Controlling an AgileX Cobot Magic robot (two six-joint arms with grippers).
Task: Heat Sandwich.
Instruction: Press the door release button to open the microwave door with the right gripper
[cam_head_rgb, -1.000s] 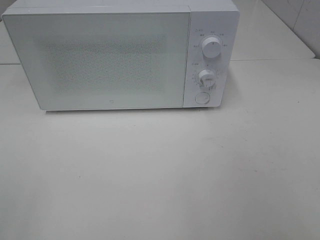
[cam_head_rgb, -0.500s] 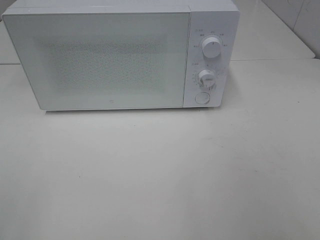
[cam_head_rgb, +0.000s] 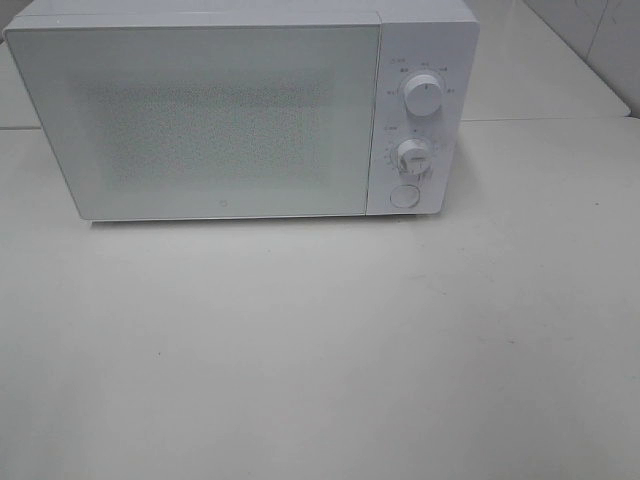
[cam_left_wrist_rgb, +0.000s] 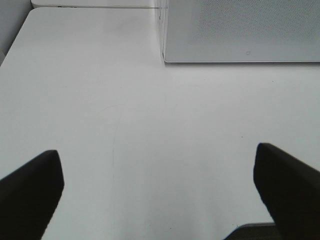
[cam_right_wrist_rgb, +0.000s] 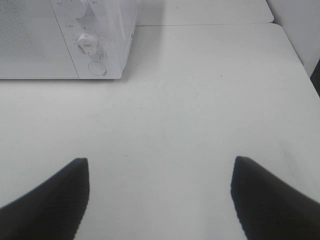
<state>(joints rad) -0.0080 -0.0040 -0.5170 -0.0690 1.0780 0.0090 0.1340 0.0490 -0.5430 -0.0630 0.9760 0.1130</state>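
Left wrist: hand (cam_left_wrist_rgb: 157, 151) spread wide (empty)

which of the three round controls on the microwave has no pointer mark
The lowest one, the flat button; the upper knob and middle knob above it both show pointer marks.

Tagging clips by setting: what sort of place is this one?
Probably a staged kitchen-style test bench rather than a home kitchen: a white microwave, door shut, with two dials, stands on a plain white table with no other kitchen fittings in view.
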